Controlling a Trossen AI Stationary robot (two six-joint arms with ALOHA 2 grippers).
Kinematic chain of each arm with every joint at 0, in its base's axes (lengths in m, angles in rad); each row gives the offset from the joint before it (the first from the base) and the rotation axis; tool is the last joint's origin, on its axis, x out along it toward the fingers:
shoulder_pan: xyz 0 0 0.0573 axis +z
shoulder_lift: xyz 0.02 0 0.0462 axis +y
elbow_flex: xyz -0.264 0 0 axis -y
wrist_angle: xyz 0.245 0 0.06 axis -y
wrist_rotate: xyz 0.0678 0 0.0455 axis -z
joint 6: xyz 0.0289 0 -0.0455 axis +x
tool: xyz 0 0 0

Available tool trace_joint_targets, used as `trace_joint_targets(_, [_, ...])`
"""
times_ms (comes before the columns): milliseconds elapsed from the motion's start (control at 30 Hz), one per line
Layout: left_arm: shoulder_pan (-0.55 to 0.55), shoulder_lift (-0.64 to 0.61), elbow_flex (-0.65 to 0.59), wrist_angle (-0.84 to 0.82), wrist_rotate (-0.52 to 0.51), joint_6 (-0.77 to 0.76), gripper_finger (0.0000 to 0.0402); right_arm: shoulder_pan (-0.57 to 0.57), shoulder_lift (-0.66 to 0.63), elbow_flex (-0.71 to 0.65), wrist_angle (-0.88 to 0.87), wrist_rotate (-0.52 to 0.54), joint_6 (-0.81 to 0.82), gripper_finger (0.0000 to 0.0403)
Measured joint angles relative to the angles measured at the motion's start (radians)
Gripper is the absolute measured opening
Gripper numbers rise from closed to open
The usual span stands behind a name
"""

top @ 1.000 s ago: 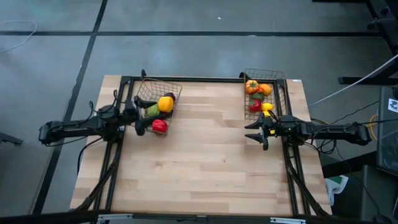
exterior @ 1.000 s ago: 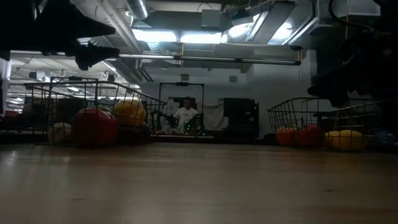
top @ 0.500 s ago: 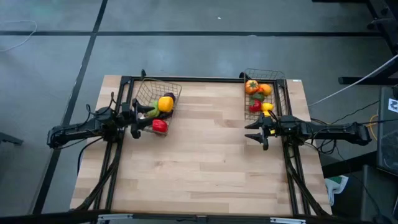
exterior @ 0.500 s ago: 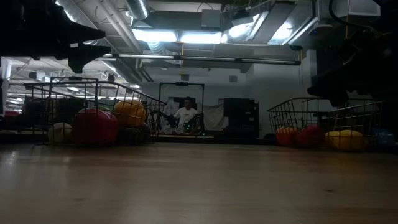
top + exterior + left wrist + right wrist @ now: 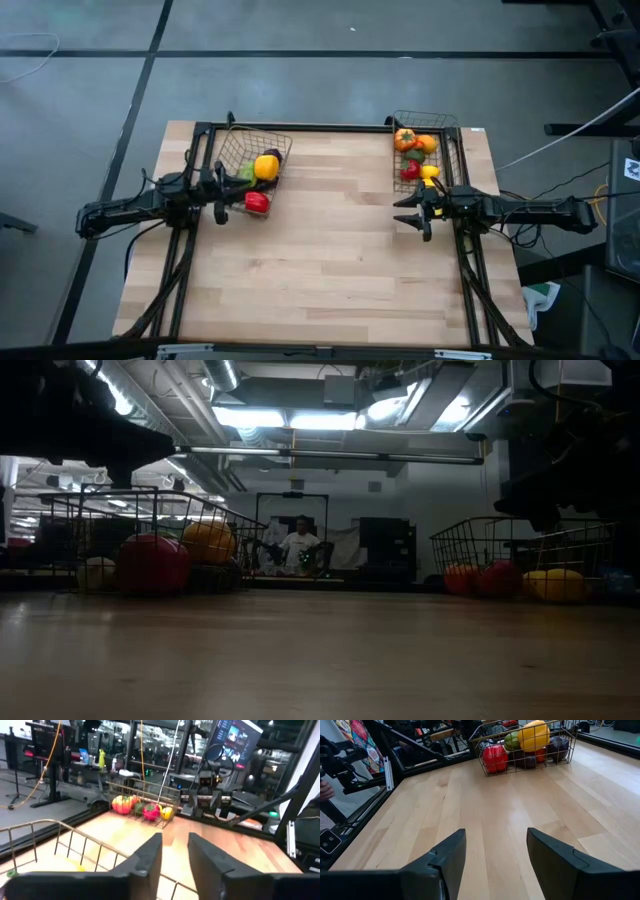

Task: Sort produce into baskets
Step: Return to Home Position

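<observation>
While the produce [image 5: 265, 167] is gathered in the left basket [image 5: 228, 150], upper left, and the right basket [image 5: 450, 128], upper right, the left pincer [image 5: 221, 190] is held narrowly parted beside the former, the right pincer [image 5: 401, 212] widely parted below the latter.

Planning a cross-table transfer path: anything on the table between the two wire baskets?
Nothing. In the high view the wood table between the left basket and the right basket is bare, and the low view shows the same open stretch.
</observation>
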Motion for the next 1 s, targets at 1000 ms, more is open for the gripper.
trace_joint_targets(1000, [-0.003,0.002,0.0,-0.068,-0.007,0.052,0.0029,0.0,0.0,0.0,0.0,0.0,0.0,0.0209])
